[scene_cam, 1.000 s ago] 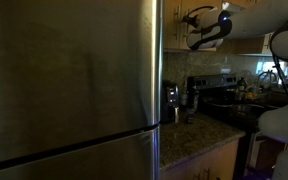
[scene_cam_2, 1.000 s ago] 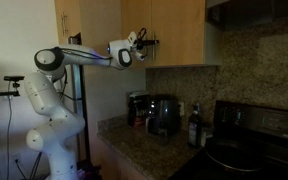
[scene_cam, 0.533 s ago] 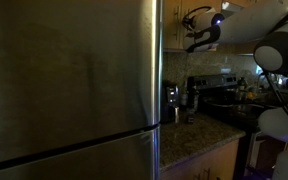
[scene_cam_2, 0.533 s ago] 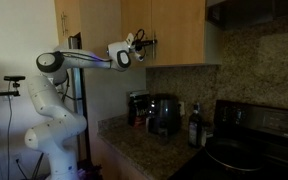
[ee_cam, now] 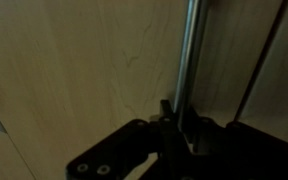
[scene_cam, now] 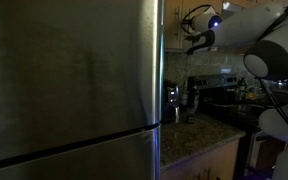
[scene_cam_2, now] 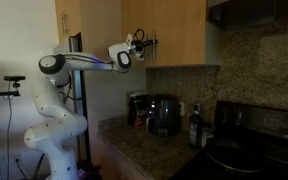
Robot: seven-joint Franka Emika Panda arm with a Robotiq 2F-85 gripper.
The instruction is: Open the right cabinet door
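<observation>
The right cabinet door [scene_cam_2: 179,30] is a light tan wooden panel high on the wall, with a slim silver bar handle [ee_cam: 191,50] near its edge. In the wrist view the wooden panel [ee_cam: 84,70] fills the picture. My gripper [ee_cam: 179,120] is shut on the upper part of the handle, with one dark finger on each side of the bar. In both exterior views the arm reaches up with the gripper [scene_cam_2: 142,42] [scene_cam: 190,40] at the cabinet front, by the seam between the two doors. The door lies flat, closed.
A big stainless-steel fridge [scene_cam: 64,90] fills one side. The twin wooden door [scene_cam_2: 133,18] hangs beside the gripper. Below are a granite countertop [scene_cam_2: 144,152], a black coffee machine [scene_cam_2: 162,115], a bottle [scene_cam_2: 194,128] and a stove [scene_cam_2: 246,140].
The jaws have closed onto the bar handle. The gripper has stayed in place; the door has not moved.
</observation>
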